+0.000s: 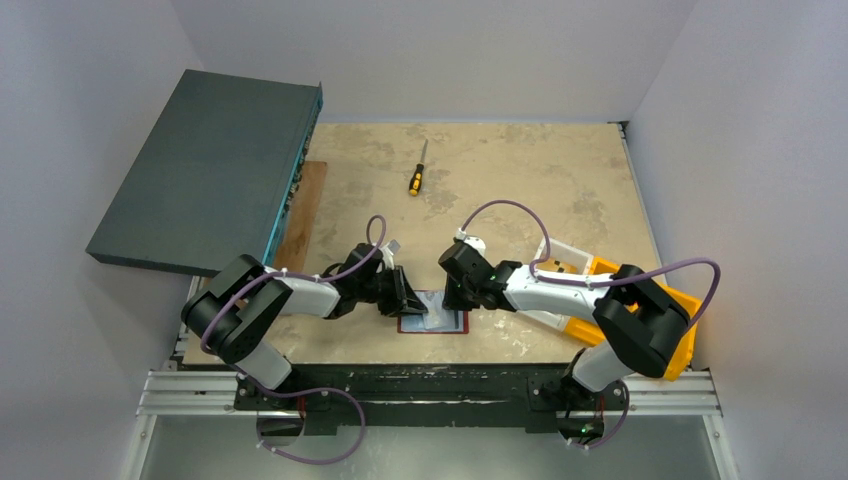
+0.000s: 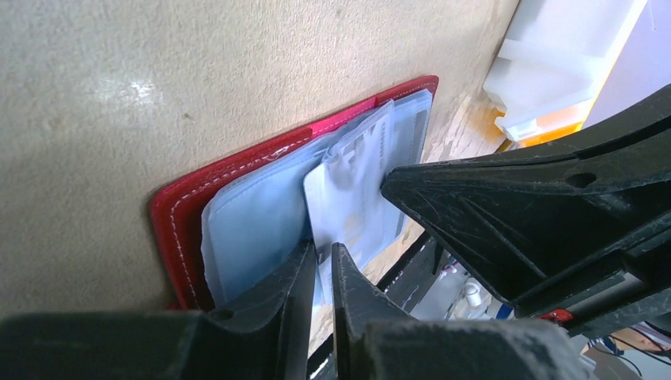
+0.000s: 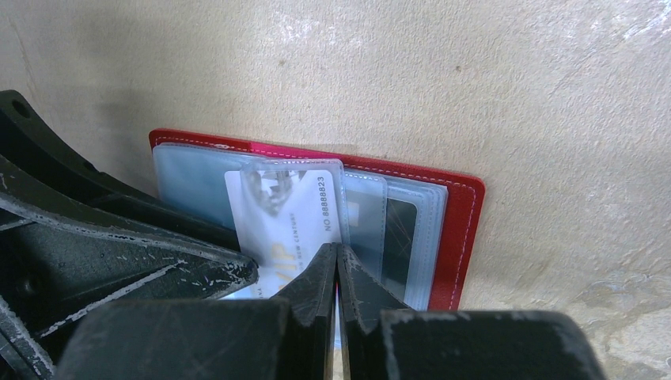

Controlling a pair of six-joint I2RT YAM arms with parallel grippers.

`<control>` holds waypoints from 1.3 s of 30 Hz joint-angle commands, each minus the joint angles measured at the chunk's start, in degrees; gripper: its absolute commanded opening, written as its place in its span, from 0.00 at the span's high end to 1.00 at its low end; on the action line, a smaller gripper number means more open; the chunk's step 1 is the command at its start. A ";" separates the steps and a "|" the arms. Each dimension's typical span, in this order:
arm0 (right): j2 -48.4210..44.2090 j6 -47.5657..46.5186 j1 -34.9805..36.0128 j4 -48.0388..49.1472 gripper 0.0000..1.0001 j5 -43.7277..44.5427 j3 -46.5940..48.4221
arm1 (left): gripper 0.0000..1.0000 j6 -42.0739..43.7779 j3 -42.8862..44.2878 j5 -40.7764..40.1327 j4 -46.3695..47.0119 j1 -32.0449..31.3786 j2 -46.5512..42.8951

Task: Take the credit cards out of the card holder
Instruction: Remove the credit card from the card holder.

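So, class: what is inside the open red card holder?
Clear plastic sleeves, one holding a white printed card, a dark card beside it. Black gripper fingers hide their near ends.

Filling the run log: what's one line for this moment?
card holder open; left end effector closing on white credit card; right end effector shut at card's edge
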 commanded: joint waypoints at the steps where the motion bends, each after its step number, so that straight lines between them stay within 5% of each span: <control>1: 3.58 0.62 -0.47 -3.79 1.00 0.95 -4.24 | 0.88 -1.21 -1.52 1.15 3.15 0.54 0.08; 10: 2.65 0.62 -1.95 -3.55 1.00 1.06 -5.85 | 1.00 -1.81 -1.91 1.59 3.08 1.07 -1.86; 39: 1.26 0.10 -4.79 -3.62 1.00 1.40 -7.83 | 1.00 3.62 -2.06 -1.93 -9.07 2.19 -10.96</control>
